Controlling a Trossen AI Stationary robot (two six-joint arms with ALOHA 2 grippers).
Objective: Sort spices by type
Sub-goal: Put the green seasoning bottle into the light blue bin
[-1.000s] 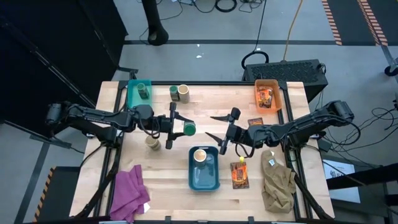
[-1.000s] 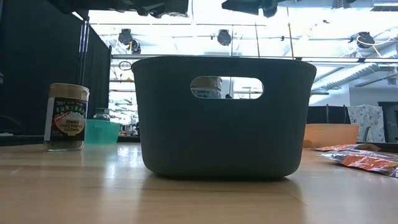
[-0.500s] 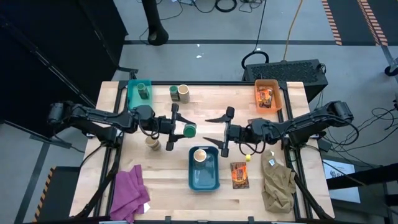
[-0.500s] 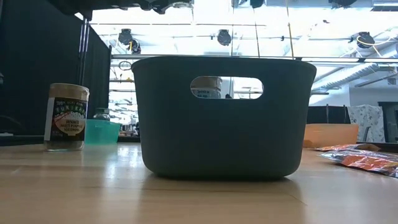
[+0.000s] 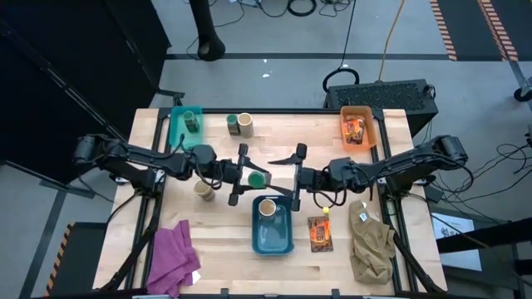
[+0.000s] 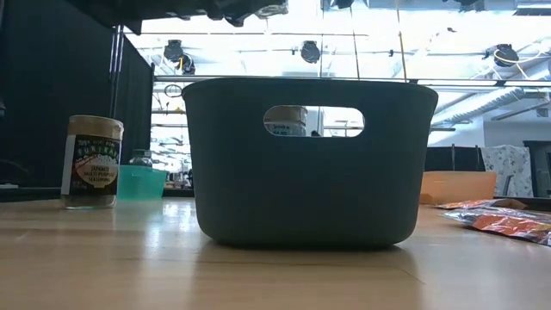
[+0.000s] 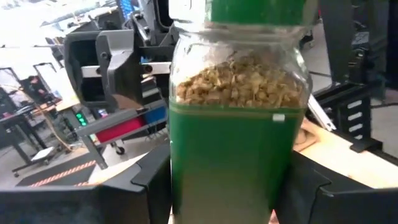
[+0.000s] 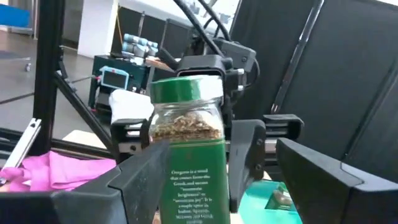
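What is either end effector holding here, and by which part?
The left end effector grips a small round green-lidded glass jar by its body; the right end effector is open.

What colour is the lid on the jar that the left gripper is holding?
Green: the small round glass jar has a green lid, clearest in the right wrist view.

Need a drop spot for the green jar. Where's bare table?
Free: back middle, between the two loose jars and the orange bin; front strip between the purple cloth and the blue bin. Crowded: centre, where left gripper holds the green jar facing right gripper.
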